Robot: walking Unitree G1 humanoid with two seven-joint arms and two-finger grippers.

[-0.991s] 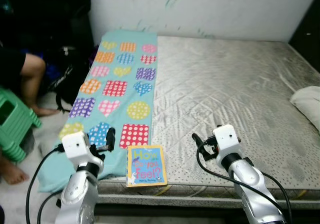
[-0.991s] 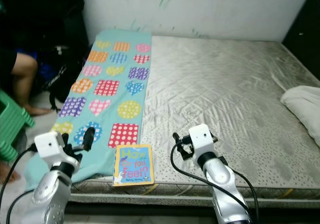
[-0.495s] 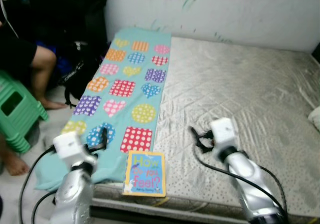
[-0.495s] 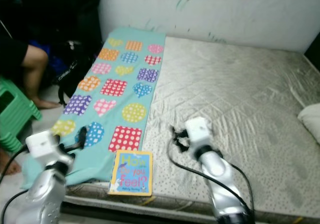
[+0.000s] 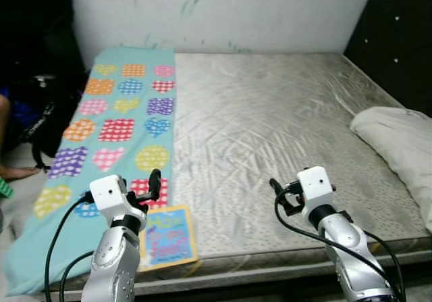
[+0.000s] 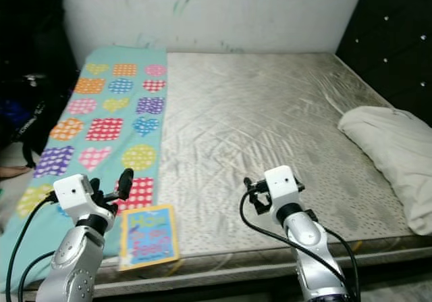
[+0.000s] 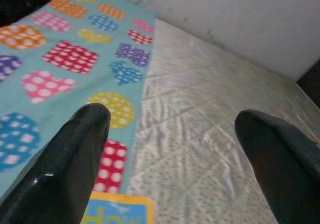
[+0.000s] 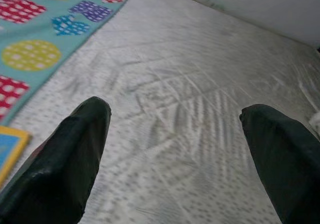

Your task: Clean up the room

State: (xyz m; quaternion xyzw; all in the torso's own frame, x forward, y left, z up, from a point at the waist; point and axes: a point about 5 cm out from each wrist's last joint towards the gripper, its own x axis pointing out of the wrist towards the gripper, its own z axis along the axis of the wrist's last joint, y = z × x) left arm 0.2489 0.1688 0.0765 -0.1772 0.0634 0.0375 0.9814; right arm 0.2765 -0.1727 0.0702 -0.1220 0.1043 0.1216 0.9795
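fingers (image 7: 75, 154) of my left gripper (image 7: 175, 154) and right gripper (image 8: 175, 149) are spread wide and empty, held high over the bed (image 5: 270, 113), ready to reach. the book (image 6: 147, 236) lies at the near edge beside the blanket (image 5: 115, 113).

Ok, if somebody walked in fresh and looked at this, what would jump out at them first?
Probably the turquoise blanket with its bright dotted hearts and squares, running down the robot's left side of the bare grey mattress. Next, the yellow-edged children's book at the mattress's near edge, beside the open left gripper. A white pillow lies at the far right.
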